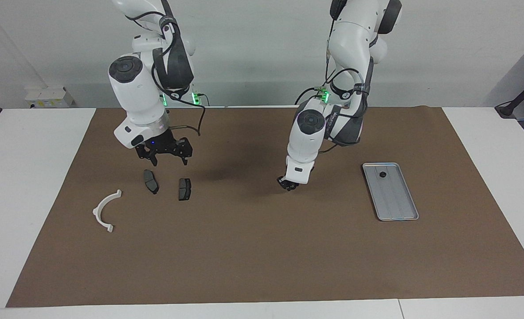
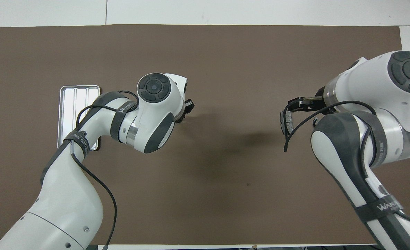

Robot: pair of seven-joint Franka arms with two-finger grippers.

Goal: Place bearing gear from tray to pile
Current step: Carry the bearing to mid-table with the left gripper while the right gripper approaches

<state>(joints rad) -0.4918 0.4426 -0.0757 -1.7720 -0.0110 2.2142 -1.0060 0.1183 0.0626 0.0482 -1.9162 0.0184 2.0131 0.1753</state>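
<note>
White bracket (image 1: 103, 209), a half ring, lies flat on the brown mat (image 1: 262, 248) toward the right arm's end of the desk (image 1: 22, 177). It is the piece of the pile farthest from the robots. Beside it, a little nearer to the robots, lie two dark grey pads, one (image 1: 151, 181) close to the bracket and the other (image 1: 184, 189) just beside the first. The two pads do not touch each other or the bracket.

Over the mat by these pads hangs the right pincer (image 1: 168, 159), raised clear of them and pointing down. Its two fingers stand wide apart with nothing between them. In the overhead view the right arm hides the bracket and one pad, and only part of the other pad (image 2: 285, 123) shows.

Near the middle of the mat, between the pile and the tray (image 1: 395, 199), the left pincer (image 1: 287, 184) hangs low over bare mat, pointing down. It is partly closed, most likely on something, but what it carries cannot be told.

Toward the left arm's end lies the silver tray, ribbed lengthwise and well apart from the pile. A small dark round gear (image 1: 382, 174) sits in it, at the end nearer to the robots. From overhead the left arm covers that end of the tray (image 2: 75, 100).
</note>
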